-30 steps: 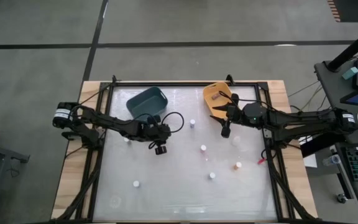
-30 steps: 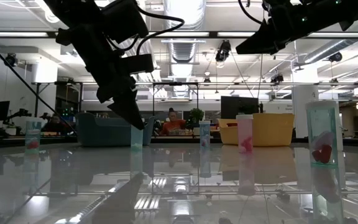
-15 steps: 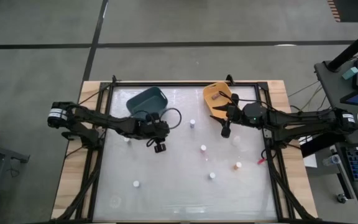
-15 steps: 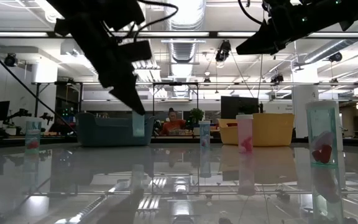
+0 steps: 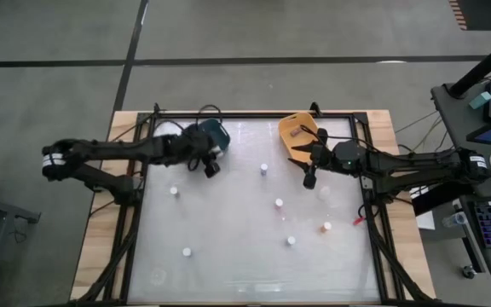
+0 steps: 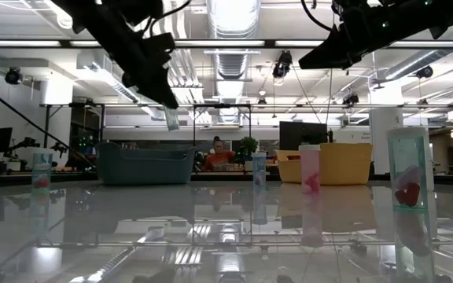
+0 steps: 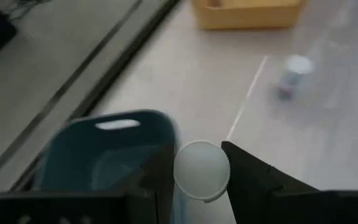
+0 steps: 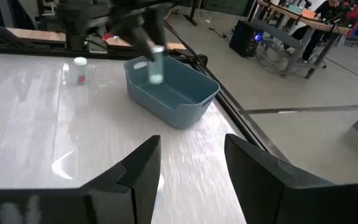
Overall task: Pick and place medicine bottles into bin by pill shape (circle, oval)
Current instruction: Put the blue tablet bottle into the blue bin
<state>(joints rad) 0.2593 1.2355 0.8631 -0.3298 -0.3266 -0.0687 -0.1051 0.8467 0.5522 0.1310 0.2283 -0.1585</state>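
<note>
My left gripper [image 5: 212, 167] is shut on a small medicine bottle with a white cap [image 7: 202, 170]. It holds the bottle in the air at the near right corner of the teal bin [image 5: 201, 139], above the bin's rim in the low view [image 6: 144, 163]. My right gripper [image 5: 309, 180] hangs open and empty just in front of the yellow bin [image 5: 297, 135]. Several other white-capped bottles stand upright on the table, among them one at the middle [image 5: 263, 169], another nearer [image 5: 278, 203] and an orange-tinted one [image 5: 326, 227]. My left gripper pinches the bottle between its two fingers, just under the white cap [image 7: 202, 170], one finger [image 7: 247, 171] on each side. The fingers slant down from the table's left. The bottle [image 6: 171, 119] hangs below the fingertips, nearly upright and clear of the table and bin.
More bottles stand at the left [image 5: 174, 191], near left [image 5: 186, 252] and near middle [image 5: 290, 240]. A small red scrap [image 5: 358, 220] lies by the right frame rail. The black frame [image 5: 143, 205] borders the glossy table.
My left gripper has risen and gone toward the table's far left, toward the teal bin. It carries the bottle from table height up above the bin's rim. The bottle stays nearly upright in the hold.
</note>
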